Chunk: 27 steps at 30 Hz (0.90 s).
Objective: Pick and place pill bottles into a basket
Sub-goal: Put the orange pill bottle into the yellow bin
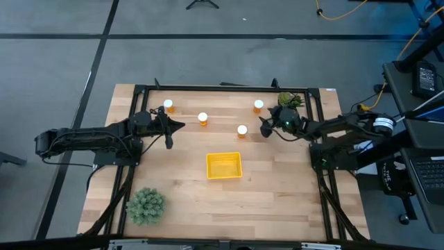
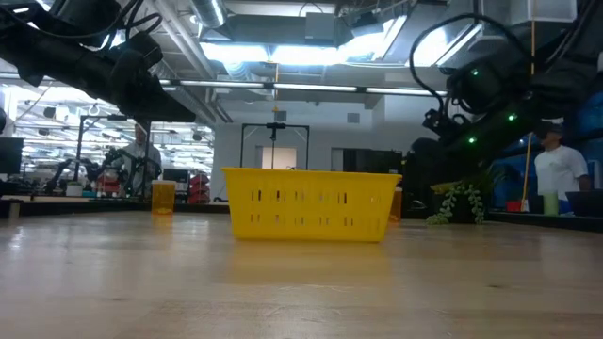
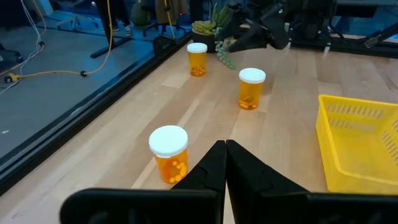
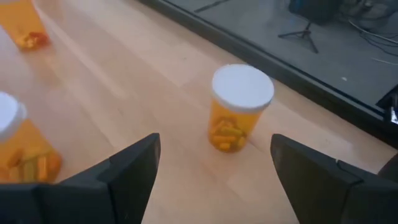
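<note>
The right gripper [image 1: 264, 128] hung above the table [image 1: 277, 187] with its fingers [image 4: 134, 171] spread wide, nothing between them. Its arm reached in low from the right edge, elbow folded back, wrist angled toward the far rail. Straight ahead of the open jaws stood one pill bottle [image 4: 239, 115], upright, white cap on, close to the table's far edge and not touched. Just beside the gripper, on the side toward the table's middle, stood a second bottle [image 1: 242, 130], also upright. A third bottle [image 4: 23, 25] stood farther out past that one.

Over to the left gripper [image 1: 177, 126]: fingers [image 3: 214, 165] pressed together, holding nothing, the arm stretched nearly flat in from the left edge. Just ahead of its tips stood a bottle [image 3: 169, 153], apart from them. A fourth bottle [image 1: 168, 106] stood behind that gripper's wrist, near the far rail.

The yellow basket [image 1: 224, 166] sat between the two grippers and nearer the front, no bottle in it. A green plant [image 1: 290, 100] sat just beyond the right gripper at the far rail; another plant [image 1: 146, 205] stood well off at the front left corner.
</note>
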Motion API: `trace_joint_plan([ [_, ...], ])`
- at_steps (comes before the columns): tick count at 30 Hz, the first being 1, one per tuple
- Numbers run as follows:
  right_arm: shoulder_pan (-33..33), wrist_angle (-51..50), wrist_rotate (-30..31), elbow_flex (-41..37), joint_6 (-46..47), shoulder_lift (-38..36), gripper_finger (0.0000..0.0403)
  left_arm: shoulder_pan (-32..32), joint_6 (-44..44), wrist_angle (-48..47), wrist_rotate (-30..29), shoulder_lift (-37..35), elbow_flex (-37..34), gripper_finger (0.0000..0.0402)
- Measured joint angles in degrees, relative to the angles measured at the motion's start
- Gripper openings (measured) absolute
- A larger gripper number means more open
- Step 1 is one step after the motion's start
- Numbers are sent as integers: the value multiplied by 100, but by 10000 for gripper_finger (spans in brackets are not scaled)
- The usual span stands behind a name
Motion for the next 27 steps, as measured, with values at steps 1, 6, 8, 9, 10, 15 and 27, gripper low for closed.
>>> trace_joint_plan([
  [1, -30, 118, -59, 0, 0, 89, 308, 1, 0, 0, -2, 0, 0, 4],
  [6, -164, 489, -129, 47, -13, 517, 308, 2, 0, 0, -8, 0, 0, 4],
  [8, -217, 521, -129, 122, -39, 685, 308, 0, 0, 1, -11, 0, 0, 4],
  [9, -240, 556, -129, 171, -43, 762, 308, 2, 0, 0, -11, -1, 0, 4],
  [10, -267, 586, -131, 224, -66, 844, 308, 1, 0, 0, -11, -1, 0, 4],
  [15, -455, 739, -131, 491, -163, 1233, 308, 0, 0, 0, -11, -1, 0, 4],
  [27, -625, 1040, -201, 728, -194, 1788, 308, 2, 2, 0, -98, 0, 0, 4],
])
